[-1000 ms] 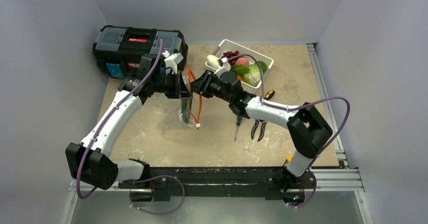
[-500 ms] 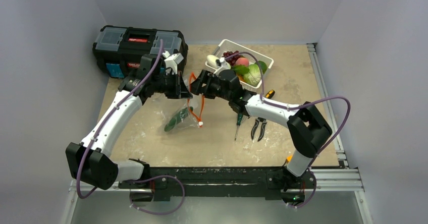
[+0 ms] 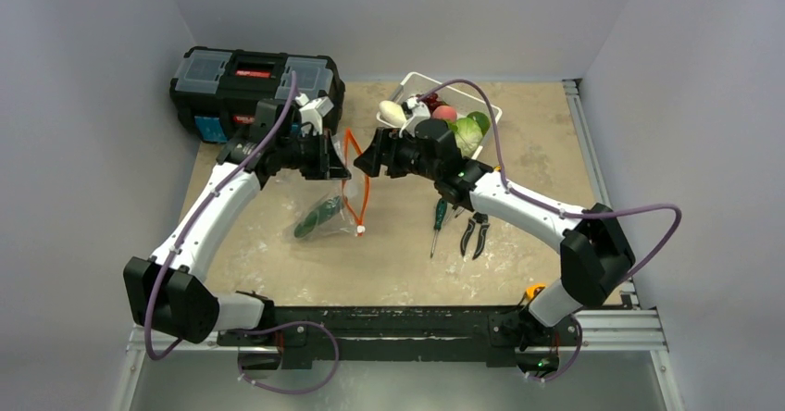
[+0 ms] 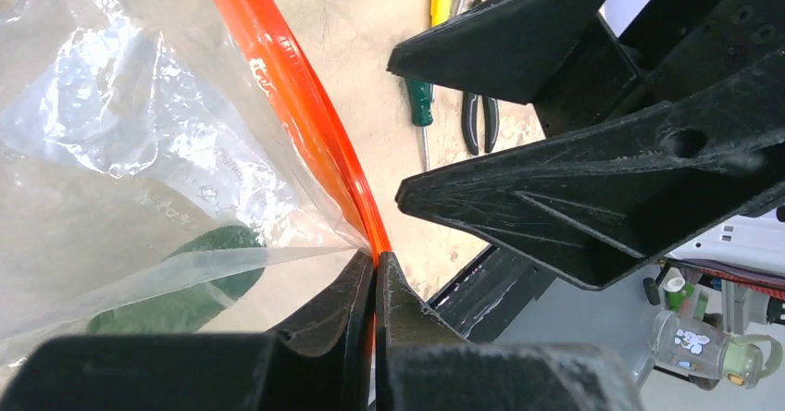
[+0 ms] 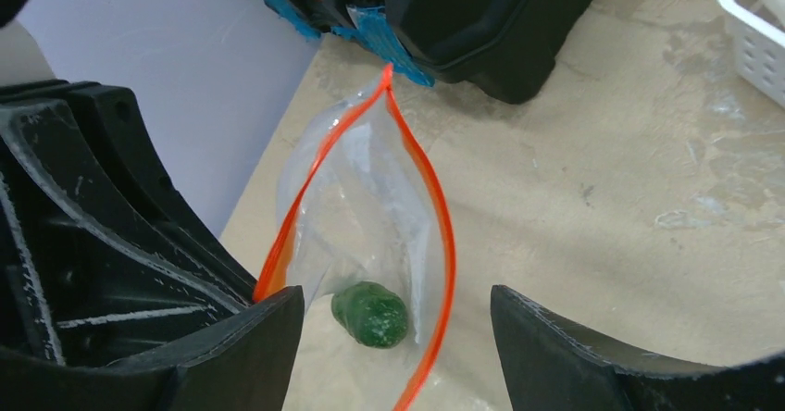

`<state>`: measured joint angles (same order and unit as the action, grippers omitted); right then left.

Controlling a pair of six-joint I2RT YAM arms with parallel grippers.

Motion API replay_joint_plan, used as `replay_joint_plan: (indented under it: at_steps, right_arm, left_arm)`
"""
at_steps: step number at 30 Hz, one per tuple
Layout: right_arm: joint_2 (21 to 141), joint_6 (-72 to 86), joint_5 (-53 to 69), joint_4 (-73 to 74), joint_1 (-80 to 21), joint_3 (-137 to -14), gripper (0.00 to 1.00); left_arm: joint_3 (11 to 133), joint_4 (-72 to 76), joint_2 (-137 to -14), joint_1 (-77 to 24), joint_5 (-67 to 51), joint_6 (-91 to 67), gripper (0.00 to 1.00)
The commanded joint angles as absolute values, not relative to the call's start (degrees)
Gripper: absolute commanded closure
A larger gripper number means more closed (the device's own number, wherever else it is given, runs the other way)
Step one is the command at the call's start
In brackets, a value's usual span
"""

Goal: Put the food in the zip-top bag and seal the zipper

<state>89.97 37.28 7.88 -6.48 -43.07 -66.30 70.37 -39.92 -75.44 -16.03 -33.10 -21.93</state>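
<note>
The orange-red zipper point(image 4: 305, 105) is being pinched by the clenched left tool point(image 4: 375, 281), left of center in the overhead frame. The zip-top bag point(image 3: 326, 203) is thus being held with its mouth gaping and its lower part lying on the tabletop point(image 3: 389, 258). A dark green cucumber point(image 3: 317, 218) is lying inside the bag. The right tool point(image 5: 396, 295) is being held released, empty, just right of the bag's mouth. The remaining food point(image 3: 466, 133) is sitting in the white basket point(image 3: 412, 80), at upper center.

Bulky black joints point(image 3: 592, 254), white arm links point(image 3: 215, 209), looping purple cables point(image 3: 648, 206)
</note>
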Motion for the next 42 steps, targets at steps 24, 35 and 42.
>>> replay_joint_plan:
  at_steps: [24, 35, 42]
  right_arm:
    - [96.52, 28.29, 29.92, 32.41, -47.82, -89.50, 1.00]
    - [110.19, 24.02, 27.66, 35.88, -47.25, -97.34, 1.00]
    - [102.30, 24.41, 31.72, 34.96, -47.46, -96.87, 1.00]
  left_arm:
    - [64.46, -45.80, -55.43, -15.30, -30.04, -54.47, 1.00]
    - [53.41, -30.94, -60.05, -6.56, -38.36, -54.53, 1.00]
    - [58.23, -40.04, -46.36, -7.63, -25.89, -46.65, 1.00]
